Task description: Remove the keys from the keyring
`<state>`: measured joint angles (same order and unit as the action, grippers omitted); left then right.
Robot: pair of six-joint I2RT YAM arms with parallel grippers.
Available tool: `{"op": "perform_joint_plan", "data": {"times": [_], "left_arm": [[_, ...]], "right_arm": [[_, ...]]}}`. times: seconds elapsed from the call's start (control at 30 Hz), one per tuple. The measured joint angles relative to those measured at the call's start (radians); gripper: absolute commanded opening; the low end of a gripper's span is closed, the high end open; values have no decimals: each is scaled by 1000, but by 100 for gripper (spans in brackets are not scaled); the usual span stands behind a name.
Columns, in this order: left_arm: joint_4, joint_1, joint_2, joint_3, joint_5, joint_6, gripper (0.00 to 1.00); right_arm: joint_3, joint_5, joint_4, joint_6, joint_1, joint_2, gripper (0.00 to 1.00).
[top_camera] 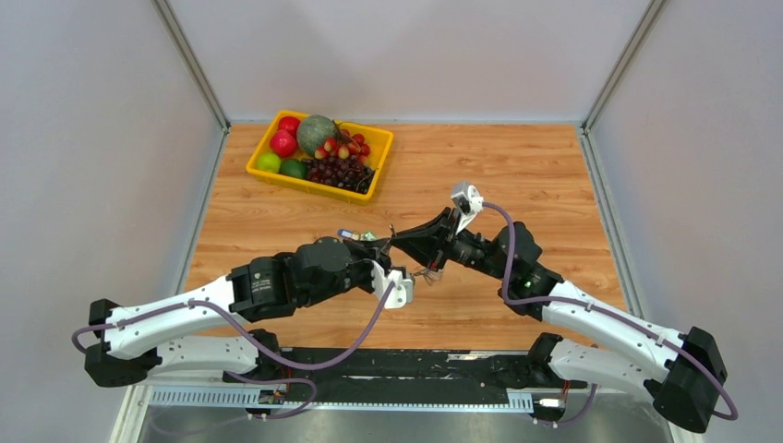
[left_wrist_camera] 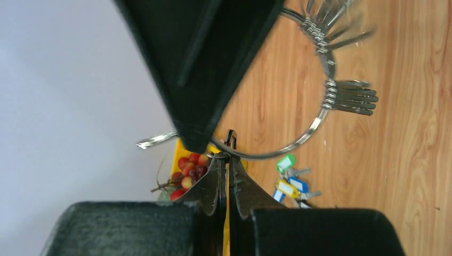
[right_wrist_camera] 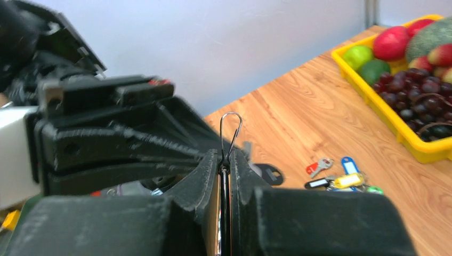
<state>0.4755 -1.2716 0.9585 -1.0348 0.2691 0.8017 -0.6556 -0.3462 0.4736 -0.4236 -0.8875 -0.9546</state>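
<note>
Both grippers meet above the near middle of the table (top_camera: 517, 175). The left gripper (left_wrist_camera: 228, 162) has its jaws pinched shut on the thin silver wire of the keyring (left_wrist_camera: 314, 125). The right gripper (right_wrist_camera: 224, 168), coming from the right, is clamped shut on the same wire a little way along. A narrow bend of wire stands up out of its fingers, and a free end pokes out to the left.

From that double hold the ring arcs away, held up off the wood. Two clusters of keys (left_wrist_camera: 352, 98) are threaded on its far side.

Just beyond the grippers, loose keys (right_wrist_camera: 336, 178) with blue, yellow, green and red tags lie in a small heap on the table. A yellow basket (top_camera: 309, 185) of fruit sits at the back, left of centre.

The wire looks light, smooth and springy, so it will probably flex and twist in a two-point grip rather than hold its shape. Holding it close to the open end should give the most control. The threaded keys look light and free to slide, and are likely to swing. Their flat heads are probably a surer place to grip than the slick blades.
</note>
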Motion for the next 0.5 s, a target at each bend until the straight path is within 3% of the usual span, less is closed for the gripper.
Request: {"op": "perform_joint_plan", "data": {"times": [0.13, 0.23, 0.5], "left_arm": [[33, -29, 5, 33, 27, -28, 0], [17, -11, 34, 50, -51, -112, 0], [-141, 266, -25, 101, -68, -546, 2]], "right_arm": [[-4, 70, -21, -5, 5, 9, 0], [-27, 140, -28, 10, 5, 41, 0], [-3, 334, -200, 87, 5, 296, 0]]}}
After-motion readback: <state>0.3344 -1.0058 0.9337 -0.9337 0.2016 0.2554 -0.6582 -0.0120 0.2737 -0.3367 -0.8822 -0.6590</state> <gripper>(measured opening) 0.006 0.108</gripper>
